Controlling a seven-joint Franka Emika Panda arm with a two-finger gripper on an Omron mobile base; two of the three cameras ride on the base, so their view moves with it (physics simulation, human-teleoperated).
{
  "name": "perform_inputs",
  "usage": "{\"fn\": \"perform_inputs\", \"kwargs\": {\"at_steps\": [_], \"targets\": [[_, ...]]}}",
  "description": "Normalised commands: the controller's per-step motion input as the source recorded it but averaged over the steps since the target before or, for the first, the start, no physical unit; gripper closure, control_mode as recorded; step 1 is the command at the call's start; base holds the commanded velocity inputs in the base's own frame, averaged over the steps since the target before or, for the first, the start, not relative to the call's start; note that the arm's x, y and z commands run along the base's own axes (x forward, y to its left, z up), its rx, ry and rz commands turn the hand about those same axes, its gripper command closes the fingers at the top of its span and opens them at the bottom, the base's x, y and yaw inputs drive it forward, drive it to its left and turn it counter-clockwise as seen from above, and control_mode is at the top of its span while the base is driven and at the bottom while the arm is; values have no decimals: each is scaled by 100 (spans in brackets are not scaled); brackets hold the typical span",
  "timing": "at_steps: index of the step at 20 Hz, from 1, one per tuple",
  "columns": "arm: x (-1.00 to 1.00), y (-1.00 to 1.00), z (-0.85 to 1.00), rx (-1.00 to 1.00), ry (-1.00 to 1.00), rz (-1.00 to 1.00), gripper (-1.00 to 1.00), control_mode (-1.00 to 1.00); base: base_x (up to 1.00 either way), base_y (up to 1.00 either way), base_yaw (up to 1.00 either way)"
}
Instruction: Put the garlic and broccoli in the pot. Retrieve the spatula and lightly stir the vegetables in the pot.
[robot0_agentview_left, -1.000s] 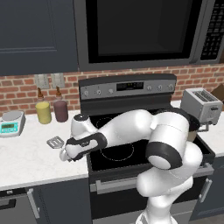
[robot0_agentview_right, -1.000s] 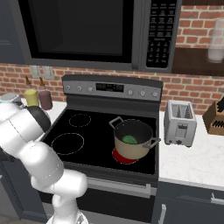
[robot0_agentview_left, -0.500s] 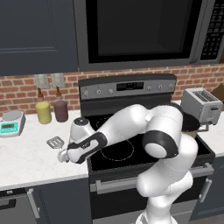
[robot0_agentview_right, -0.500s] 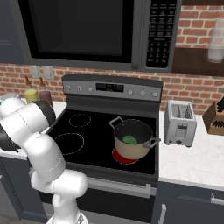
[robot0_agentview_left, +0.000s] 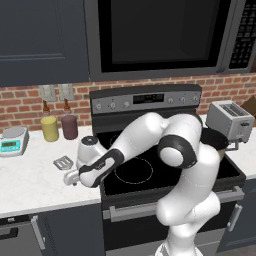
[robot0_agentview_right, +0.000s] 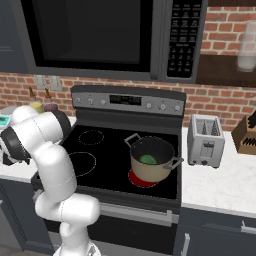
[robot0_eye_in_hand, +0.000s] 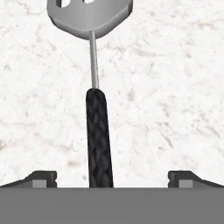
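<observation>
tool (robot0_eye_in_hand: 112, 178): spread, astride spatula (robot0_eye_in_hand: 97, 131) handle | spatula: flat on counter (robot0_eye_in_hand: 175, 87) | writing: none legible

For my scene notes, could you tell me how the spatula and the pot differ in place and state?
The spatula lies flat on the white counter left of the stove; the pot stands upright on a front burner. The spatula is thin, silver-headed and black-handled; the pot is round and tan. The pot holds something green; the spatula carries nothing.
</observation>
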Motion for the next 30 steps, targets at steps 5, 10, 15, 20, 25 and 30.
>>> {"fn": "perform_inputs", "kwargs": {"at_steps": [5, 10, 15, 20, 25, 30], "targets": [[1, 13, -14, 0, 0, 0, 100, -100, 0, 0, 0], [0, 6, -18, 0, 0, -2, 100, -100, 0, 0, 0], [0, 0, -21, 0, 0, -1, 100, -100, 0, 0, 0], [0, 0, -16, 0, 0, -1, 100, -100, 0, 0, 0], [0, 0, -4, 0, 0, 0, 100, -100, 0, 0, 0], [-2, 0, 4, 0, -1, 0, 100, -100, 0, 0, 0]]}}
